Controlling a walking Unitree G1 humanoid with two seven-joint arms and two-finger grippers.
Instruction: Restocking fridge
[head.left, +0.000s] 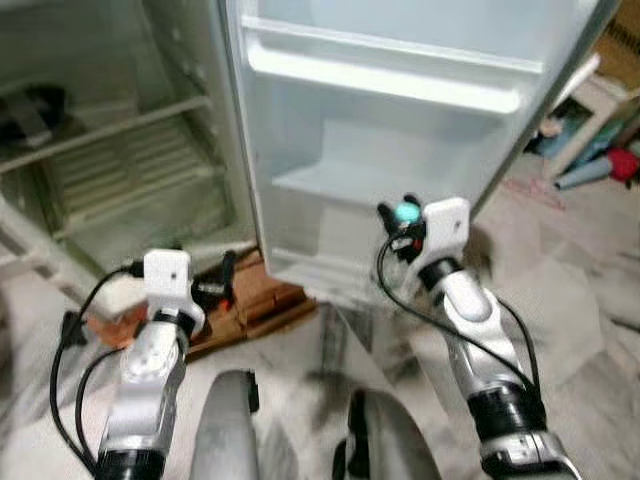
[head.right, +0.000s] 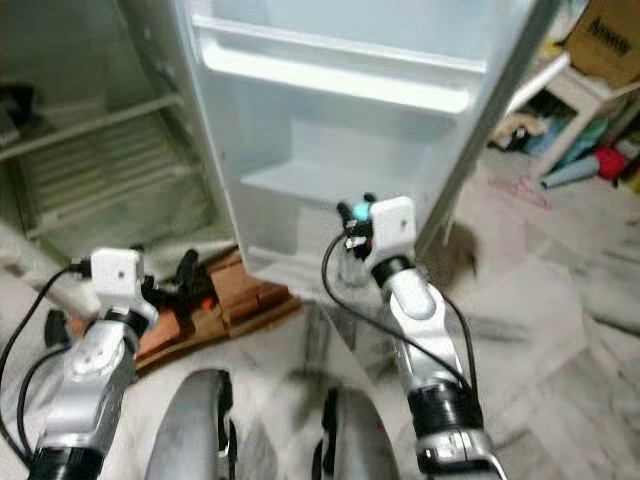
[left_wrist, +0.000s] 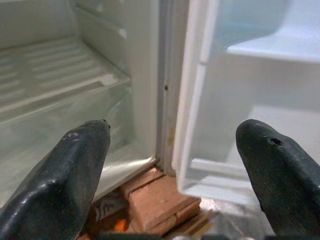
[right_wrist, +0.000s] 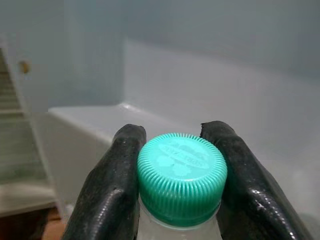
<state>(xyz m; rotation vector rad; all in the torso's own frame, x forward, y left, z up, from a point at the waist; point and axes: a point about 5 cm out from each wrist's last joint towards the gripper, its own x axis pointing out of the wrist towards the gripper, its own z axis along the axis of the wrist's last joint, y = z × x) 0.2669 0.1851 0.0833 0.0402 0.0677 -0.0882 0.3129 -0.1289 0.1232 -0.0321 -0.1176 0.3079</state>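
Note:
The fridge stands open before me, its white door (head.left: 400, 120) swung out with an empty lower door shelf (head.left: 345, 185). My right gripper (head.left: 400, 222) is shut on the neck of a clear bottle with a teal cap (right_wrist: 181, 176), held upright just in front of the door's bottom bin. Black fingers (right_wrist: 112, 190) press on both sides of the cap. My left gripper (head.left: 222, 282) is open and empty, low near the fridge's bottom edge; its fingers (left_wrist: 65, 175) frame the gap between cabinet and door.
Inside the cabinet are wire-pattern shelves (head.left: 120, 165), one with a dark object on it. The fridge rests on reddish bricks (head.left: 265, 300) on the floor. Boxes, a white stool and clutter (head.left: 600, 140) lie to the right on the marble floor.

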